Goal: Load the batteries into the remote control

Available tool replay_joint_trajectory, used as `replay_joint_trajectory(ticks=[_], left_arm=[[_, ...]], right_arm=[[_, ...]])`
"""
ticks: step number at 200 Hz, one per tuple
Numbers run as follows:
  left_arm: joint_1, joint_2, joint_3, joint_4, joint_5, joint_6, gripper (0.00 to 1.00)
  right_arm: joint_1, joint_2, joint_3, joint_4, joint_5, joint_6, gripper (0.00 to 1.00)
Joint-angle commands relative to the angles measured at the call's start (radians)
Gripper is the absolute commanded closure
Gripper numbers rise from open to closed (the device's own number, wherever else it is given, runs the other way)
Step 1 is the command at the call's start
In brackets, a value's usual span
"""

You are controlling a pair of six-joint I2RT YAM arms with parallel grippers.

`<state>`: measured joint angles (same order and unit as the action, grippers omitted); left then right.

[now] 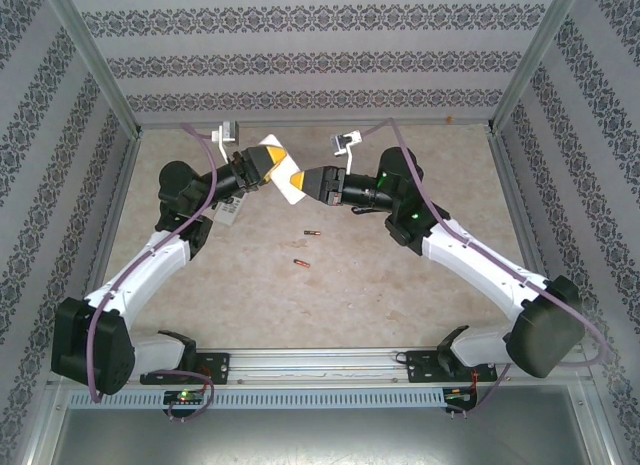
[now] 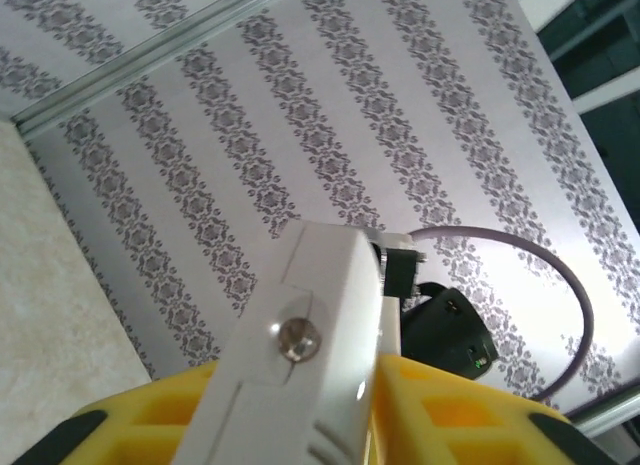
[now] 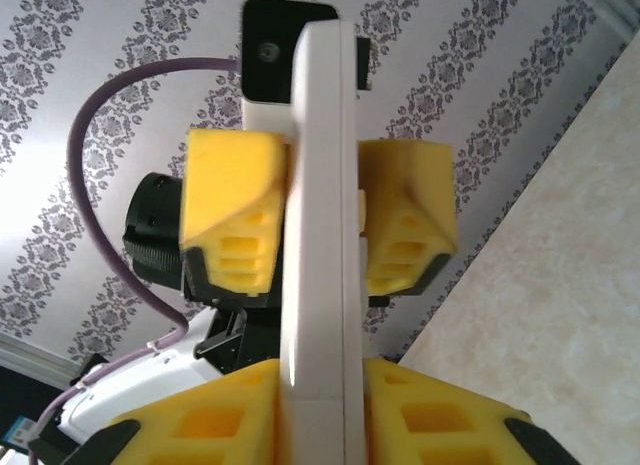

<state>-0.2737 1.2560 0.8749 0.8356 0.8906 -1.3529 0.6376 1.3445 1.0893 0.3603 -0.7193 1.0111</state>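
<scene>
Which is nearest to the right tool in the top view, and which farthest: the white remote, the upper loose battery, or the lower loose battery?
1. Remote: gripped in the right tool, raised mid-table.
2. Upper battery: on the table, just toward the bases.
3. Lower battery: on the table, nearer the bases.

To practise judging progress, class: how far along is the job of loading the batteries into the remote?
Done: the remote is lifted off the table. In hand: the left claw and the right claw both grip it, coming from opposite sides. Left: two batteries lie loose on the table, not yet picked up or fitted. The battery slot cannot be seen.
</scene>
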Motion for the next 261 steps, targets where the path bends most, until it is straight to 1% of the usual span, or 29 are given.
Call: replay_joint_trajectory(ticks=[1, 12, 27, 35, 49, 64, 78, 88, 105, 129, 157, 166, 183, 193, 207, 217, 222, 233, 239, 247, 261], left_arm=[[-0.003, 0.015, -0.038, 0.236, -0.003, -0.089, 0.79], [-0.003, 0.02, -0.055, 0.235, -0.032, -0.09, 0.87], [-0.004, 0.012, -0.066, 0.199, -0.067, -0.061, 0.94], [-0.003, 0.004, -0.067, 0.169, -0.085, -0.038, 0.96], [-0.004, -0.024, -0.065, 0.091, -0.12, 0.034, 0.98], [-0.009, -0.068, -0.06, -0.044, -0.169, 0.143, 1.0], [-0.024, -0.108, -0.058, -0.164, -0.227, 0.248, 1.0], [-0.034, -0.126, -0.053, -0.225, -0.261, 0.298, 1.0], [-0.05, -0.14, -0.048, -0.282, -0.288, 0.341, 1.0], [-0.065, -0.136, -0.048, -0.289, -0.295, 0.346, 1.0], [-0.078, -0.139, -0.052, -0.282, -0.305, 0.342, 1.0], [-0.079, -0.144, -0.053, -0.283, -0.31, 0.339, 1.0], [-0.081, -0.15, -0.049, -0.287, -0.312, 0.336, 1.0], [-0.082, -0.151, -0.043, -0.298, -0.313, 0.334, 1.0], [-0.081, -0.149, -0.034, -0.305, -0.31, 0.329, 1.0], [-0.081, -0.148, -0.027, -0.297, -0.304, 0.317, 1.0], [-0.082, -0.148, -0.025, -0.293, -0.303, 0.31, 1.0], [-0.082, -0.148, -0.021, -0.284, -0.301, 0.295, 1.0], [-0.081, -0.148, -0.018, -0.276, -0.3, 0.288, 1.0], [-0.081, -0.148, -0.018, -0.262, -0.299, 0.276, 1.0], [-0.081, -0.151, -0.017, -0.248, -0.306, 0.266, 1.0]], right_arm=[[0.002, 0.0, 0.014, 0.017, 0.022, 0.022, 0.69], [0.0, -0.028, -0.008, 0.002, 0.058, 0.013, 0.66], [0.0, -0.088, -0.057, -0.045, 0.143, -0.015, 0.55], [0.005, -0.128, -0.101, -0.058, 0.187, -0.024, 0.48], [0.02, -0.203, -0.181, -0.07, 0.303, -0.014, 0.39], [0.082, -0.27, -0.255, -0.045, 0.451, -0.001, 0.31], [0.153, -0.291, -0.288, -0.025, 0.588, 0.004, 0.28], [0.181, -0.28, -0.294, 0.003, 0.633, 0.026, 0.29], [0.189, -0.23, -0.262, 0.041, 0.618, 0.062, 0.33], [0.199, -0.145, -0.195, 0.068, 0.602, 0.065, 0.36], [0.201, -0.071, -0.152, 0.112, 0.591, 0.086, 0.43], [0.201, -0.057, -0.149, 0.12, 0.596, 0.091, 0.5], [0.201, -0.037, -0.159, 0.138, 0.599, 0.102, 0.69], [0.202, -0.033, -0.173, 0.137, 0.603, 0.108, 0.75], [0.201, -0.042, -0.207, 0.135, 0.612, 0.117, 0.75], [0.202, -0.054, -0.236, 0.135, 0.625, 0.128, 0.73], [0.201, -0.061, -0.253, 0.137, 0.632, 0.134, 0.7], [0.201, -0.073, -0.277, 0.137, 0.64, 0.144, 0.58], [0.201, -0.079, -0.287, 0.137, 0.644, 0.146, 0.56], [0.201, -0.085, -0.294, 0.137, 0.644, 0.14, 0.58], [0.2, -0.094, -0.302, 0.131, 0.646, 0.132, 0.67]])
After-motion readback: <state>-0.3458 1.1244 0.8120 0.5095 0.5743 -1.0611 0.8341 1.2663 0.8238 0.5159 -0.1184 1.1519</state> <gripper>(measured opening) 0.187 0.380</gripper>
